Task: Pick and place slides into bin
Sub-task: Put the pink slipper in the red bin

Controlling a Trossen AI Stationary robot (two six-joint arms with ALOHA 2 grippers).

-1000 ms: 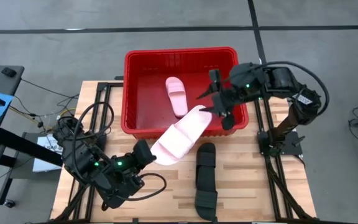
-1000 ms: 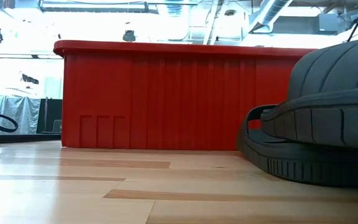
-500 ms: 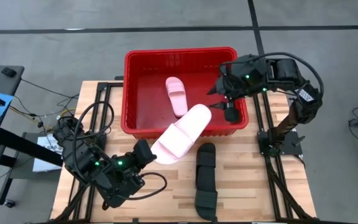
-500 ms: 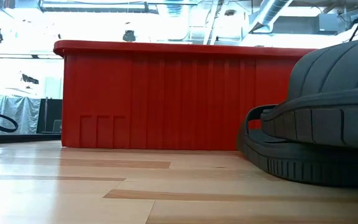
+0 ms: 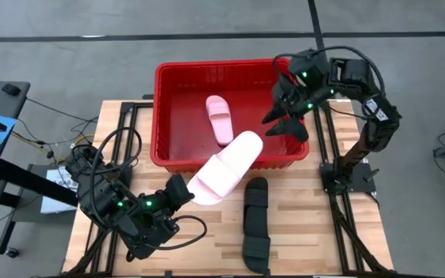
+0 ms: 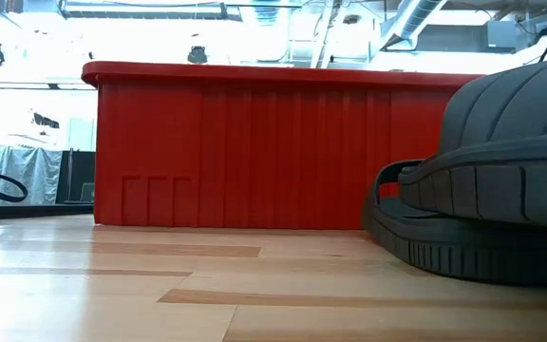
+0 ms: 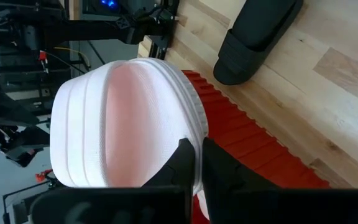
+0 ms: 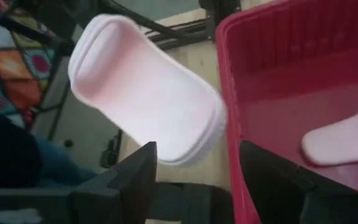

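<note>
Right gripper (image 5: 286, 122) has drawn back to the red bin's (image 5: 163, 116) right rim, fingers apart and empty.
Left gripper (image 5: 182, 190), clamped on a pink slide (image 5: 226, 166), holds it over the near rim; another pink slide (image 5: 219, 119) lies inside, black slides (image 5: 255, 224) near.

The bin (image 5: 161, 116) has bare floor on its right half and far side; 1 pink slide (image 5: 220, 119) lies near its middle. A second pink slide (image 5: 225, 166), pinched by the left hand (image 5: 185, 191), slants across the near rim and blocks that approach. The right hand (image 5: 288, 122), fingers apart, hangs over the bin's right wall. 2 black slides (image 5: 255, 224) occupy the bench right of centre.
</note>
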